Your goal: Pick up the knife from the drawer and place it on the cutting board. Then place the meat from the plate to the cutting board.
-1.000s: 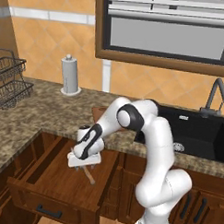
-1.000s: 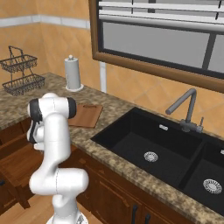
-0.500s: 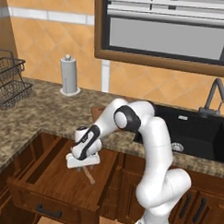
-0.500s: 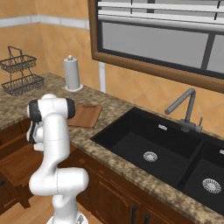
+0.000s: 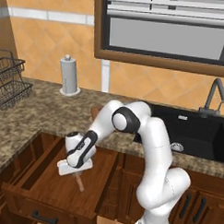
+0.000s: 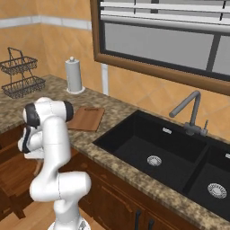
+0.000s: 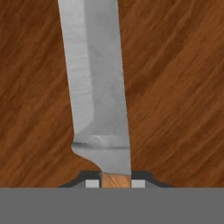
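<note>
Hand view shows the claw (image 7: 115, 183) clenched on the knife (image 7: 98, 87): its two dark tips press the tan handle from either side, and the grey blade runs straight away from them over the flat wooden bottom of the drawer (image 7: 179, 87). From the left base view, the claw (image 5: 75, 173) reaches down into the open drawer (image 5: 37, 175), near the middle of its floor, with the knife (image 5: 79, 183) poking out below it. Bare wood lies around the hand on all sides, so the side walls and front stand well apart from it. The cutting board (image 6: 85, 118) lies on the speckled granite counter (image 6: 121, 152) beside the black sink (image 6: 161, 148). A paper towel roll (image 5: 69, 75) and a wire rack (image 5: 9, 84) stand further back by the tiled wall.
</note>
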